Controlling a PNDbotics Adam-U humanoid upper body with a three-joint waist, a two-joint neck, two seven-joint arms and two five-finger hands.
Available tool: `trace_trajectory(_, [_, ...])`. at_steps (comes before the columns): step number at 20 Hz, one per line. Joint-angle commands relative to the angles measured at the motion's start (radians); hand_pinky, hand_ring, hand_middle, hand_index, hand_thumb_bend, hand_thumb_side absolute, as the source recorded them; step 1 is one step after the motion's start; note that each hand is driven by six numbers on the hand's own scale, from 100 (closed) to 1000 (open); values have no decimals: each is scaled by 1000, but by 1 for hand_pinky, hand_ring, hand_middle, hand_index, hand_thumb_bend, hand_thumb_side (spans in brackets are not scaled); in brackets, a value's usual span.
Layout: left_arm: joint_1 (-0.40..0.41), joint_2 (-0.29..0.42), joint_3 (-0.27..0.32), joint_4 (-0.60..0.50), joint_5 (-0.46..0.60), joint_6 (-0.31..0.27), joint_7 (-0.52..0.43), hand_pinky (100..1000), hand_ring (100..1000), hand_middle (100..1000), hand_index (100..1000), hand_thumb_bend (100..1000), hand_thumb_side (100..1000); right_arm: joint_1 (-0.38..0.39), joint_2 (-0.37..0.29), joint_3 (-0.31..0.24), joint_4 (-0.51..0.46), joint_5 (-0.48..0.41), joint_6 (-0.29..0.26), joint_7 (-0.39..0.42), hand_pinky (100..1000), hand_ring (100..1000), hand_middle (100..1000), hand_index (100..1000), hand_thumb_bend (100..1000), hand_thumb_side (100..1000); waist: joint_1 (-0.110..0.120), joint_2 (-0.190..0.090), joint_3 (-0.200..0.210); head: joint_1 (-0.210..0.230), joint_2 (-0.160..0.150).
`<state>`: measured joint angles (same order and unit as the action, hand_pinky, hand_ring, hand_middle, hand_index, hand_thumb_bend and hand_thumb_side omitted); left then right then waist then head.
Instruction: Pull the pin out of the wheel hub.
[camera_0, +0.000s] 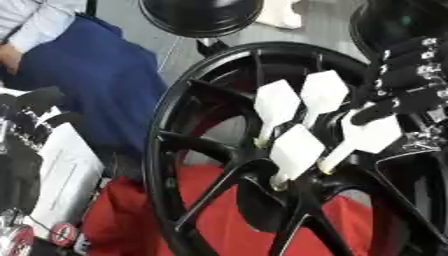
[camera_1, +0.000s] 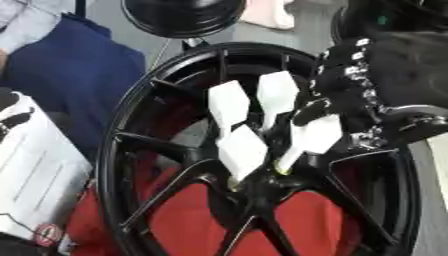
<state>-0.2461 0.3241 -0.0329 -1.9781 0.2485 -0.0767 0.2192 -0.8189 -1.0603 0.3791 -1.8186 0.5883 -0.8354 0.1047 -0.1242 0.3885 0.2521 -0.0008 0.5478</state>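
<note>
- Four white, paddle-headed pins stand in the centre of the black wheel hub (camera_0: 262, 175), which lies flat on a red cloth (camera_0: 131, 220).
- Rightmost pin (camera_0: 369, 134): its flat head lies between the thumb and curled fingers of the right hand (camera_0: 407, 75), which reaches in from the upper right; the fingers look pinched on it, though contact is partly hidden.
- Other three pins (camera_0: 296, 150): untouched, stems seated in the hub.
- Left hand: visible at the far left edge of the left view.
- Step in hand, as judged: grasp made, extraction not yet begun, since the stem is still in its hole.
- Next move calls for a straight pull along the stem's axis, away from the hub, clear of the neighbouring heads.
</note>
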Motion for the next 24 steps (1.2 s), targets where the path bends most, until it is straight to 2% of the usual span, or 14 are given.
trace_trajectory(1, [-2,12,4,-22,3,-1,-4,775,854,734,721,170,794,-24,-31,-22,-12,-7,1,-12,625,616,363,507,229,100,6,-34,-4,9,-12])
trace_trajectory(14, [1,11,6,-22,10,1,-8,775,856,738,723,171,793,-39,-36,-26,-7,29,1,-50,621,616,357,500,273,100,9,-48,-14,11,-24])
trace_trajectory(24, [4,10,8,-22,12,2,-9,775,857,739,723,171,791,-15,-68,-48,-16,84,3,-102,620,622,358,501,324,100,8,-59,-24,20,-36])
